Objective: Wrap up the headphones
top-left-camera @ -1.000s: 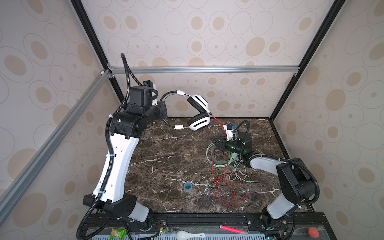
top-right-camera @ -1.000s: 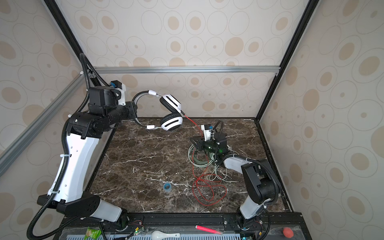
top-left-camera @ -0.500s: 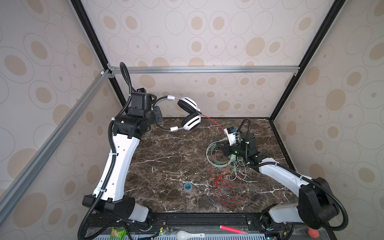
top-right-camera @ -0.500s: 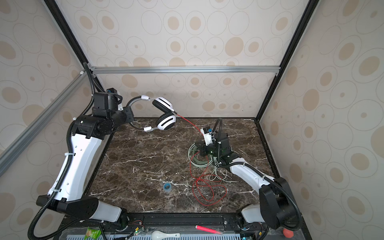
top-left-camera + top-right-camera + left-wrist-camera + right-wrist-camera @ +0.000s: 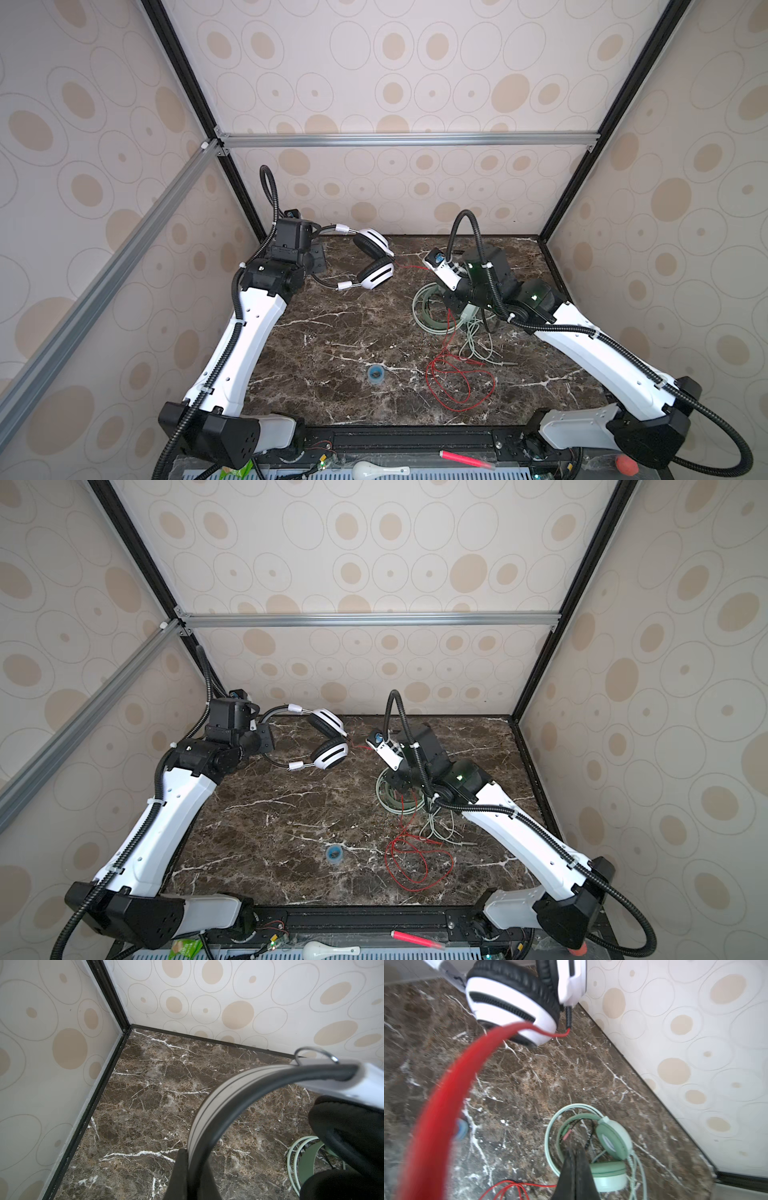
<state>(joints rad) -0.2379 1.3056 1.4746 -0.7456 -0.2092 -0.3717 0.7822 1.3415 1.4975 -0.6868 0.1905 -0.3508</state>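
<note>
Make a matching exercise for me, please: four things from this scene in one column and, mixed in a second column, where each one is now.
1. white-and-black headphones
2. mint-green headphones
3. red cord
4. small blue ring

A. mostly loose loops on the table, near the right arm
B. headband clamped in the left gripper
C. lying under the right gripper
D. alone, front middle of the table

Pairs: 1-B, 2-C, 3-A, 4-D.

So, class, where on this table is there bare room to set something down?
Bare: the middle stretch between the left arm, the white-and-black headphones, the small blue ring and the mint-green headphones. Crowded: right side, with pale cord and red cord.
</note>
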